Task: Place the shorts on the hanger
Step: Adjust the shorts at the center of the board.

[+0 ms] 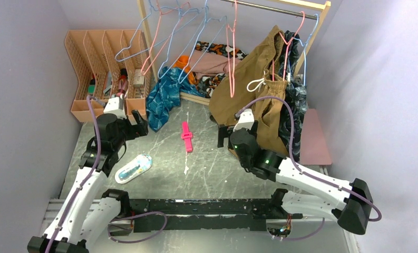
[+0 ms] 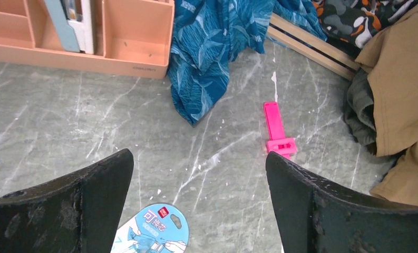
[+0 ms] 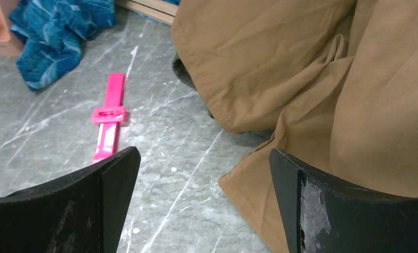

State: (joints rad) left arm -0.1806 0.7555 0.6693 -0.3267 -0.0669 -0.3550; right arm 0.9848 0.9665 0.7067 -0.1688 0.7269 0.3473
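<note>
The teal-blue leaf-print shorts [image 1: 163,100] lie crumpled over the rack's wooden base, spilling onto the table [image 2: 206,52] [image 3: 54,37]. A pink wire hanger [image 1: 231,58] hangs bare from the middle of the rail; which pink one is the hanger I cannot tell, since another hangs among the blue ones at the left. My left gripper [image 1: 138,124] [image 2: 198,155] hovers open over the table, short of the shorts' lower edge. My right gripper [image 1: 223,136] [image 3: 204,153] is open too, beside the tan hem, holding nothing.
Tan-brown shorts [image 1: 259,79] [image 3: 301,79] and a dark navy garment [image 1: 296,100] hang at the right. A pink clip [image 1: 186,137] [image 2: 276,126] [image 3: 109,113] and a blue packet [image 1: 134,168] [image 2: 154,232] lie on the table. A peach organizer [image 1: 104,68] [image 2: 133,42] stands back left, with light-blue hangers [image 1: 143,42] above it.
</note>
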